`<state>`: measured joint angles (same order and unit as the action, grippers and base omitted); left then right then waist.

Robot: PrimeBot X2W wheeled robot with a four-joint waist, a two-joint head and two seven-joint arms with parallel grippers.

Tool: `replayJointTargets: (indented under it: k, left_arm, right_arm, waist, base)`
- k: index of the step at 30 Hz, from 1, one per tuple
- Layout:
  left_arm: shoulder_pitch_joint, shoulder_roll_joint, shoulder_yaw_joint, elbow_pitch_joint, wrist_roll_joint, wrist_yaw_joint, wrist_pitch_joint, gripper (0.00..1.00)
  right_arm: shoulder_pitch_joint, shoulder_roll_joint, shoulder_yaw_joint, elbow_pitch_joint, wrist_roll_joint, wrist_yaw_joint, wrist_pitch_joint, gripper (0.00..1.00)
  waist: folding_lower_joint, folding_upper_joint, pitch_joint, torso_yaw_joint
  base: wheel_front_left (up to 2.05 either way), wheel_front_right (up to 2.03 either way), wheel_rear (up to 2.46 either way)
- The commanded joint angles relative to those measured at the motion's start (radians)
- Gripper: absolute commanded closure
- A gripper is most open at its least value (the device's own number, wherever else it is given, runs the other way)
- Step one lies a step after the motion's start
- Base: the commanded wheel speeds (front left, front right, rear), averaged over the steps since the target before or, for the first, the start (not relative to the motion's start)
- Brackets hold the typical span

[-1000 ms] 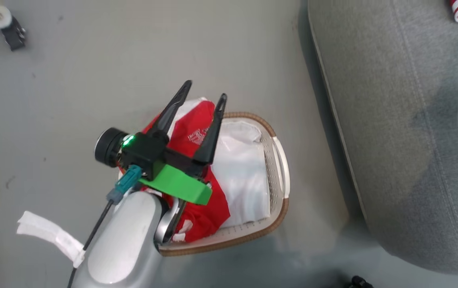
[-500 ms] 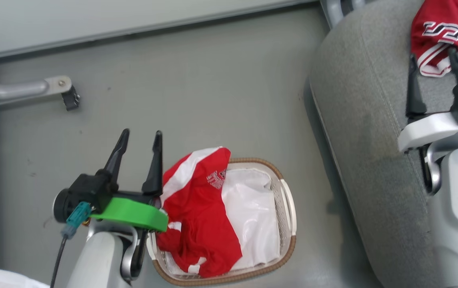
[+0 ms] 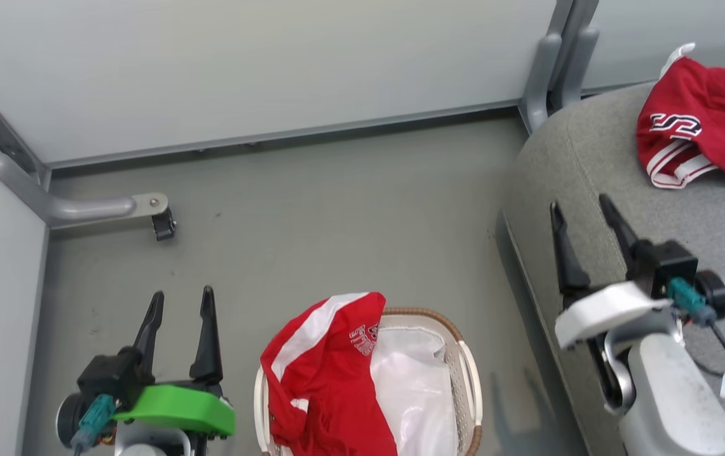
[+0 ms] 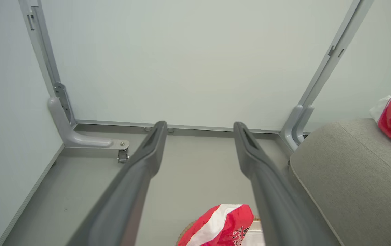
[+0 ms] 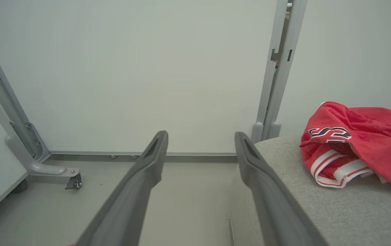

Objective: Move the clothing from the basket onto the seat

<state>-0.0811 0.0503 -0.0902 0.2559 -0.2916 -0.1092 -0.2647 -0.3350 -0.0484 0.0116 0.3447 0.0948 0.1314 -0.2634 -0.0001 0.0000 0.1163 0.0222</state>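
Note:
A red jersey (image 3: 330, 373) with a white stripe and lettering lies bunched in the round white basket (image 3: 470, 386), draped over its left rim beside the white liner; its top shows as the jersey (image 4: 221, 227). Another red garment (image 3: 704, 120) with white stripes rests on the grey seat (image 3: 596, 164) at the far right, seen too as the garment (image 5: 359, 147) on the seat (image 5: 335, 212). My left gripper (image 3: 182, 301) stands open and empty left of the basket, above the floor. Over the seat's left edge my right gripper (image 3: 580, 206) is open and empty.
Pale partition walls close the back and left, with a grey caster foot (image 3: 147, 212) on the floor at left and a grey upright post (image 3: 552, 69) beside the seat's far corner. Bare grey floor (image 3: 337, 209) lies between basket and wall.
The head camera has tilted up, bringing the walls and the seat's garment into view. My left gripper came off the jersey in the basket and moved left, open; the right gripper appeared over the seat.

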Motion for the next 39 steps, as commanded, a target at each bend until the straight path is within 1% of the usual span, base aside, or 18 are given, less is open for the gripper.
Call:
replayJointTargets:
  k: [1, 6, 8, 10, 13, 21, 39]
  left_arm:
    - [0.028, 0.001, 0.011, -0.007, -0.007, 0.006, 0.001, 0.00]
    - [0.084, 0.001, 0.022, -0.018, -0.021, 0.019, 0.001, 0.00]
    - [0.103, 0.001, 0.026, -0.018, -0.030, 0.023, 0.001, 0.00]
    - [0.111, 0.001, 0.026, -0.022, -0.033, 0.024, 0.001, 0.00]
    - [0.121, 0.001, 0.023, -0.023, -0.037, 0.028, 0.001, 0.00]
    - [0.130, 0.000, 0.013, -0.020, -0.034, 0.033, 0.001, 0.00]
    - [0.115, 0.001, 0.006, 0.000, -0.021, 0.022, 0.001, 0.00]
  right_arm:
    - [0.036, -0.005, 0.006, 0.000, 0.017, -0.001, -0.002, 0.00]
    - [0.124, -0.004, 0.023, -0.014, 0.039, -0.001, -0.002, 0.00]
    - [0.152, -0.004, 0.031, -0.015, 0.030, -0.001, -0.002, 0.00]
    - [0.170, -0.004, 0.036, -0.016, 0.016, -0.001, -0.002, 0.00]
    - [0.191, -0.004, 0.045, -0.017, 0.025, -0.001, -0.002, 0.00]
    - [0.198, -0.004, 0.064, -0.013, 0.038, -0.001, -0.002, 0.00]
    - [0.191, -0.004, 0.061, -0.015, 0.049, -0.001, -0.002, 0.00]
  waist:
    - [0.0001, 0.0000, -0.047, 0.019]
    - [0.0001, 0.0000, -0.081, 0.023]
    - [0.0001, 0.0000, -0.093, 0.021]
    - [0.0001, 0.0000, -0.099, 0.020]
    - [0.0001, 0.0000, -0.107, 0.018]
    - [0.0001, 0.0000, -0.114, 0.010]
    - [0.0001, 0.0000, -0.110, 0.015]
  base:
    - [0.00, 0.00, 0.00]
    - [0.00, 0.00, 0.00]
    - [0.00, 0.00, 0.00]
    - [0.00, 0.00, 0.00]
    - [0.00, 0.00, 0.00]
    - [0.00, 0.00, 0.00]
    - [0.00, 0.00, 0.00]
